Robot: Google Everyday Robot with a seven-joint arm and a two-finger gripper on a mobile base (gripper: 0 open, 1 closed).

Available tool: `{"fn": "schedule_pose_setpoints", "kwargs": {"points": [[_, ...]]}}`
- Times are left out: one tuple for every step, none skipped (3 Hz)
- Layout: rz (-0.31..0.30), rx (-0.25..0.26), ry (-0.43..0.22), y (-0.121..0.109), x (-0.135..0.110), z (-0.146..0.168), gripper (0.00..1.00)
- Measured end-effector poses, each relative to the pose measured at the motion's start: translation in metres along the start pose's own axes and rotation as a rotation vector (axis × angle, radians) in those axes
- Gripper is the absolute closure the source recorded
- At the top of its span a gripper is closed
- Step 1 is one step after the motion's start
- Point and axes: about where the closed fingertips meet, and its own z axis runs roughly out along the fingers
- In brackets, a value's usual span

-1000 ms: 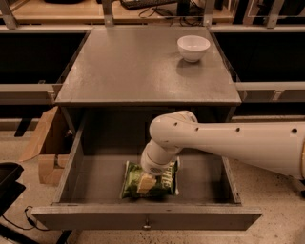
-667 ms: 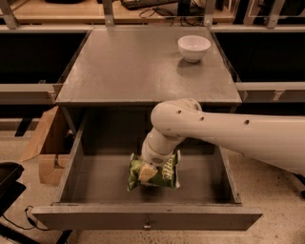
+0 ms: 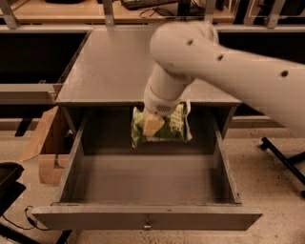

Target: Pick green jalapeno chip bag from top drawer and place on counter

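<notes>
My gripper [image 3: 153,124] is shut on the green jalapeno chip bag [image 3: 172,125] and holds it in the air above the back part of the open top drawer [image 3: 143,183], just in front of the counter's front edge. The bag hangs from the fingers and tilts a little. The drawer floor under it is bare. The grey counter [image 3: 114,66] lies behind and slightly above the bag. My white arm [image 3: 228,62] reaches in from the right and covers the counter's right half.
A brown cardboard box [image 3: 45,147] stands on the floor left of the drawer. A black object [image 3: 9,183] sits at the lower left. A wooden desk [image 3: 62,7] with metal legs runs along the back. A dark chair leg [image 3: 283,159] lies at right.
The gripper has lifted the chip bag out of the drawer and carried it up and back toward the counter edge. The arm now hides the white bowl on the counter.
</notes>
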Motion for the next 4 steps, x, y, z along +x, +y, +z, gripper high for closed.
{"fn": "schedule_pose_setpoints", "kwargs": {"points": [[-0.034, 0.091, 0.005, -0.045, -0.018, -0.069, 1.00], [-0.073, 0.184, -0.069, -0.098, -0.044, -0.107, 1.00], [-0.109, 0.297, -0.210, -0.159, -0.079, -0.121, 1.00], [-0.146, 0.388, -0.335, -0.210, -0.130, -0.100, 1.00]]}}
